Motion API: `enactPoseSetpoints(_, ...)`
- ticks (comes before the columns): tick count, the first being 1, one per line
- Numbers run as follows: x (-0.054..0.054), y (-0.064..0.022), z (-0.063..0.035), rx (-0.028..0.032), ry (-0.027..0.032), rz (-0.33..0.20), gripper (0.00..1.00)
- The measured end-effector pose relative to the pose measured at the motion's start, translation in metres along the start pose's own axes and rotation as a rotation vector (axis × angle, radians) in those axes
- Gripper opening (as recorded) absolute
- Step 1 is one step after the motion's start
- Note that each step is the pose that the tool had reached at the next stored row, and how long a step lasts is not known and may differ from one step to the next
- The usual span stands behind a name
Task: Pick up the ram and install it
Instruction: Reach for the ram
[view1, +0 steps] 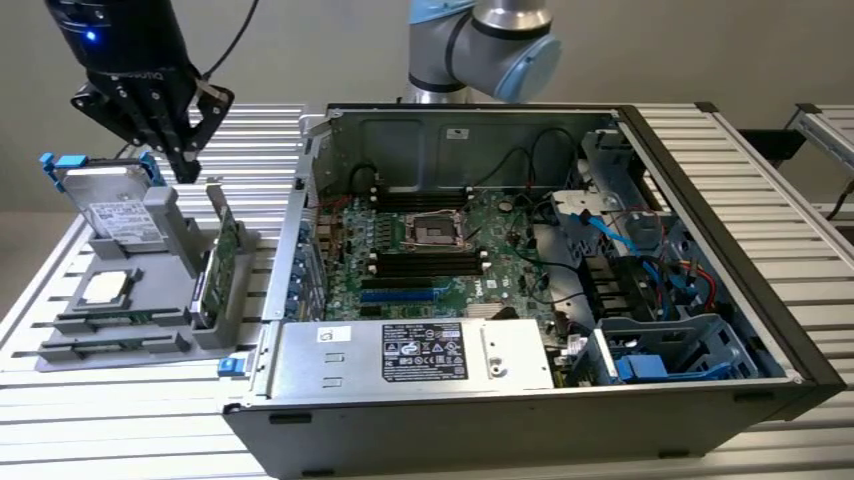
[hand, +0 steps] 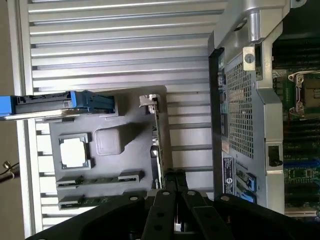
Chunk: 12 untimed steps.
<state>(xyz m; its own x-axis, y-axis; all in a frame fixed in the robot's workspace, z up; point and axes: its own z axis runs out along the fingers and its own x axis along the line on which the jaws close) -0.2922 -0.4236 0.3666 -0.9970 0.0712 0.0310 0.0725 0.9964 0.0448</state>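
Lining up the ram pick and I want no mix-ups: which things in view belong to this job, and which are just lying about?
Job in hand:
- ram, lying in the grey holder
- gripper, over that holder
- motherboard's black slots

Lying about:
- hard drive
- processor chip
- green card with bracket
- power supply

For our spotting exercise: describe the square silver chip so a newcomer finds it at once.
Beside the open computer case, on the exterior view's left, sits a grey holder. The square silver chip lies flat near its middle, in front of the propped-up hard drive. Unlike the standing green card, it is small, square and shiny.
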Motion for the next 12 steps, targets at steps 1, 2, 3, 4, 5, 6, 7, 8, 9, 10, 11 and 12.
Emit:
enactPoseSetpoints(1, 0.004, -0.0017, 0.0015, 0.0001, 0.0022, 0.0, 0.1)
enactPoseSetpoints(2, 0.007, -0.0034, 0.003, 0.0003, 0.0045, 0.0, 0.1)
enactPoseSetpoints(3, 0.011, -0.005, 0.0044, 0.0005, 0.0066, 0.0, 0.1)
enactPoseSetpoints(4, 0.014, -0.0067, 0.0059, 0.0007, 0.0088, 0.0, 0.1)
enactPoseSetpoints(5, 0.018, -0.0084, 0.0074, 0.0008, 0.0108, 0.001, 0.1)
enactPoseSetpoints(6, 0.025, -0.0118, 0.0105, 0.0011, 0.0146, 0.001, 0.1)
enactPoseSetpoints(7, 0.029, -0.0134, 0.012, 0.0012, 0.0166, 0.001, 0.1)
enactPoseSetpoints(8, 0.032, -0.0152, 0.0135, 0.0014, 0.0187, 0.001, 0.1)
enactPoseSetpoints(9, 0.039, -0.0185, 0.0164, 0.0017, 0.0223, 0.001, 0.1)
enactPoseSetpoints(10, 0.043, -0.0203, 0.018, 0.0018, 0.0241, 0.001, 0.1)
enactPoseSetpoints(11, 0.047, -0.0219, 0.0195, 0.0018, 0.0259, 0.001, 0.1)
enactPoseSetpoints(12, 0.05, -0.0237, 0.0211, 0.002, 0.0279, 0.001, 0.1)
